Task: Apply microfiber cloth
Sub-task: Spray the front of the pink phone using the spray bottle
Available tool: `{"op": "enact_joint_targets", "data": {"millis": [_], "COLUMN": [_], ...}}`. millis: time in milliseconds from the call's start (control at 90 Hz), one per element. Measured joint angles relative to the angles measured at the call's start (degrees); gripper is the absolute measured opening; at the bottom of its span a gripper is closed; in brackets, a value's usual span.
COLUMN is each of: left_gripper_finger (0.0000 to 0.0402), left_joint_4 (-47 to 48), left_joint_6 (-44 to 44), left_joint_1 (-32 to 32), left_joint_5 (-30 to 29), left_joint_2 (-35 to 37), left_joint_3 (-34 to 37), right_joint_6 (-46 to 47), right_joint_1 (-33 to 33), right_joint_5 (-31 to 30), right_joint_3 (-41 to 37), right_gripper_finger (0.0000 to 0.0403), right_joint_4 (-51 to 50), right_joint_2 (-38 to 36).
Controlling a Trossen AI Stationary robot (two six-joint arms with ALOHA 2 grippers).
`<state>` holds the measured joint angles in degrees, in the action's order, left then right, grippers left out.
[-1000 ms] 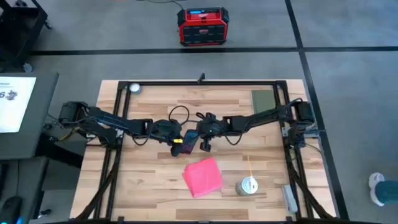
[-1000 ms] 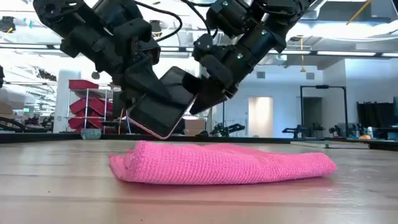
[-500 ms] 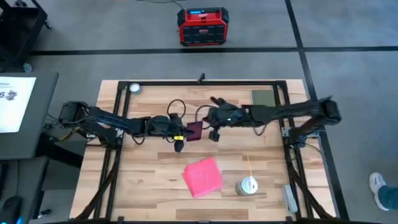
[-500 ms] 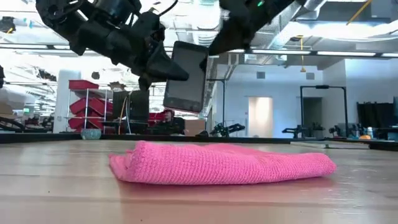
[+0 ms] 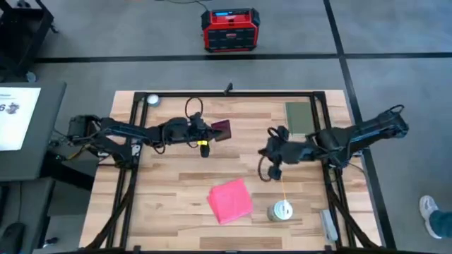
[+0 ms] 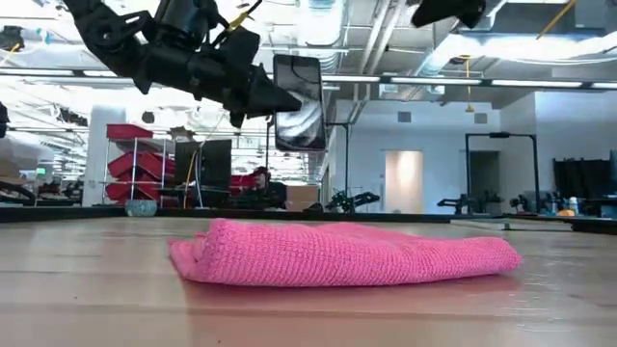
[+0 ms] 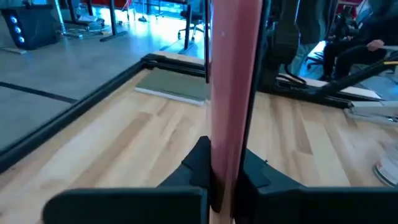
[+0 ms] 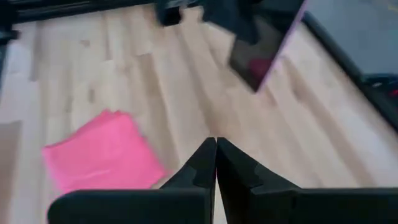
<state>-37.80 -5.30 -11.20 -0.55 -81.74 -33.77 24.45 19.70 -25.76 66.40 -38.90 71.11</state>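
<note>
Beneath the held phone (image 6: 298, 102) — microfiber cloth (image 6: 342, 253) lies folded, untouched.

Robotics lab / open workshop hall, w/ test rig in middle. Wooden table (image 5: 169, 176) boxed by black metal frame (image 5: 226, 92), standing on grey floor (image 5: 395, 28) marked w/ dark tape lines. Red-and-black equipment box (image 5: 229, 29) on floor past table. Low view: high ceiling w/ exposed ducts (image 6: 328, 24) & strip lights, red bin rack (image 6: 135, 159), monitors (image 6: 204, 164), other stands farther back. Left wrist view: seated person (image 7: 364, 37) at desk area beyond table.
</note>
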Motion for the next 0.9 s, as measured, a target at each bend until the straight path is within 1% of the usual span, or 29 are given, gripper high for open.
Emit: {"op": "enact_joint_targets", "data": {"millis": [100, 267, 322, 422, 522, 644, 822, 900], "left_gripper_finger": [0.0003, 0.0003, 0.0003, 0.0003, 0.0003, 0.0003, 0.0003, 0.0003], "left_joint_4": [1.08, 1.07, 0.95, 0.96, 1.05, 1.91, 3.36, 3.67], "left_joint_6": [0.99, 2.99, 3.12, 3.36, 4.64, 5.27, 5.55, 5.57], "left_joint_1": [-0.46, -0.3, -0.31, 0.03, 0.64, 0.9, 0.85, 0.85], "left_joint_5": [2.35, 3.86, 5.78, 9.34, 9.77, 9.91, 10.64, 10.7], "left_joint_2": [-3.59, -14.67, -18.02, -22.5, -24.52, -24.71, -24.03, -23.93], "left_joint_3": [-2.95, -11.21, -14.16, -18.49, -20.96, -21.35, -21.34, -21.34], "right_joint_6": [2.1, 3.8, 4.83, 8.95, 14.73, 25.28, 48.53, 56.94], "right_joint_1": [2.74, 6.69, 8.07, 10.69, 14.03, 19.68, 30.58, 35.17], "right_joint_5": [-1.45, -4.83, -6.17, -7.59, -7.72, -7.85, -8.25, -9.61], "right_joint_3": [2.66, 9.2, 11.26, 13.73, 14.22, 14.22, 13.54, 12.09], "right_gripper_finger": [0.0, 0.0, 0.0, 0.0, 0.0, 0.0, 0.0, 0.0], "right_joint_4": [-2.76, -9.7, -12.91, -17.74, -22.12, -29.7, -44.07, -45.73], "right_joint_2": [1.21, 3.18, 3.3, 3.14, 3.19, 3.19, 3.15, 3.19]}}
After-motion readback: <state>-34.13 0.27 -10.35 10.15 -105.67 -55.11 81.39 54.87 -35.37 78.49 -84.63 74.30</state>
